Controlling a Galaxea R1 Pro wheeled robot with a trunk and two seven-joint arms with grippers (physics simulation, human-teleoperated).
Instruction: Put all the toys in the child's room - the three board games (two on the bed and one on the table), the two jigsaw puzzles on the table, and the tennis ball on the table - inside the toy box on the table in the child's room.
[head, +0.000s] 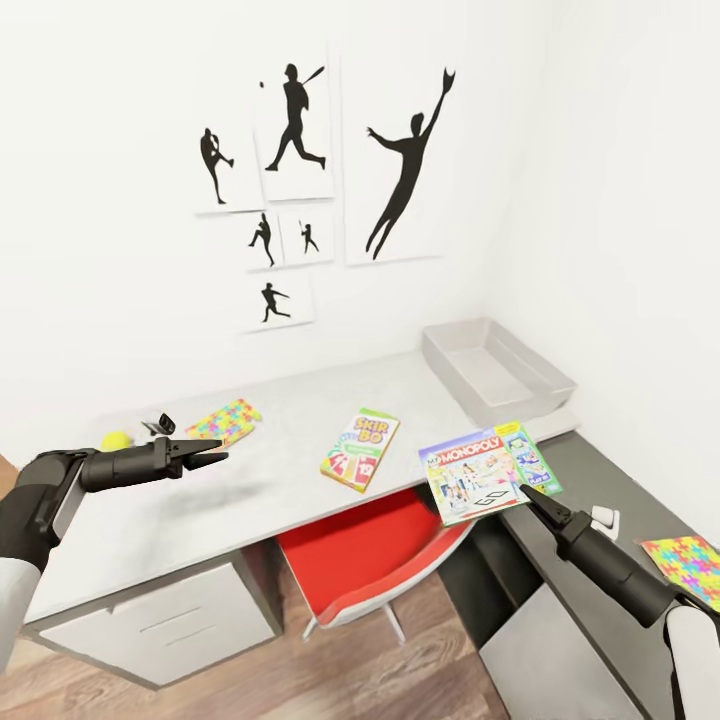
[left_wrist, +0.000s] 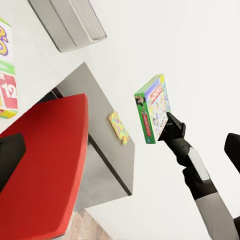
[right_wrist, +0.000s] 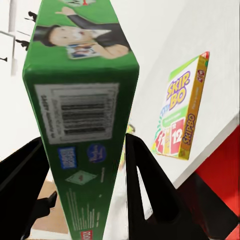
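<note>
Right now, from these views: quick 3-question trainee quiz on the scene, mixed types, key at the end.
1. True or false: the right gripper holds the MONOPOLY box in the air, clear of the table.
2. Multiple choice: what lies inside the toy box? A) the SKIP-BO box B) a jigsaw puzzle C) nothing visible
3. Fill in: the tennis ball sits on the table just behind the ____ gripper, near a jigsaw puzzle.

Key: 1 true. 2 C; the SKIP-BO box lies flat on the table. 3 left; it is open and holds nothing.
</note>
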